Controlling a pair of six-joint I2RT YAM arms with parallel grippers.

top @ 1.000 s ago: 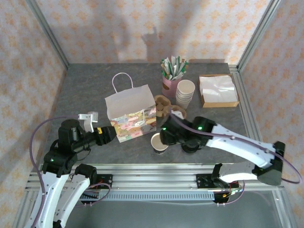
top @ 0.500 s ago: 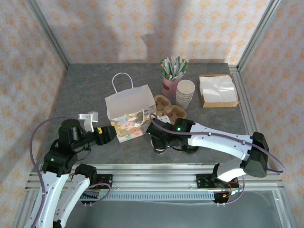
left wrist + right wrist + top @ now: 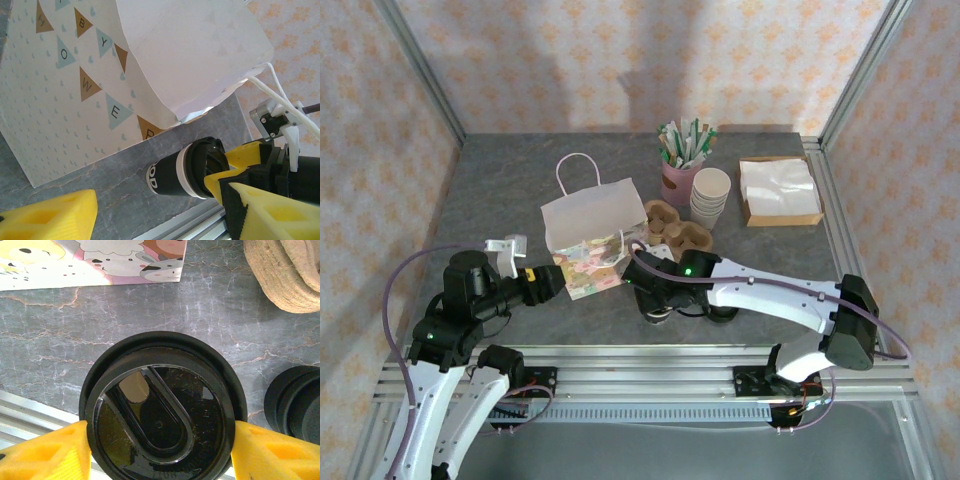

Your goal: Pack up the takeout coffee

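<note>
The takeout coffee [image 3: 160, 410], a small paper cup with a round black plastic lid, sits near the front edge of the grey stone-look table [image 3: 225, 325]. It is just in front of the white paper bag with pictures on it [image 3: 588, 232].

The right wrist camera looks straight down on the lid, so I see the sip hole but not the cup's side. The left wrist camera shows the side instead: a dark band with white letters and a pale ring under the lid. From above, the right arm covers the cup.

The right gripper [image 3: 160, 435] is still part open at the lid, with one yellow finger toward each side. The left gripper [image 3: 160, 215] is spread wide with nothing in it, next to the bag.

Just beside the cup on its right is a stack of black lids [image 3: 296, 401]. Behind it lies a brown cardboard cup holder [image 3: 285, 270]. Farther back stand a stack of cream paper cups [image 3: 710, 196] and a pink cup full of sticks [image 3: 681, 170].

The cup seems to stand straight up with its lid on top, its long way running up and down. The left wrist picture is turned sideways, so it is hard to be sure.
</note>
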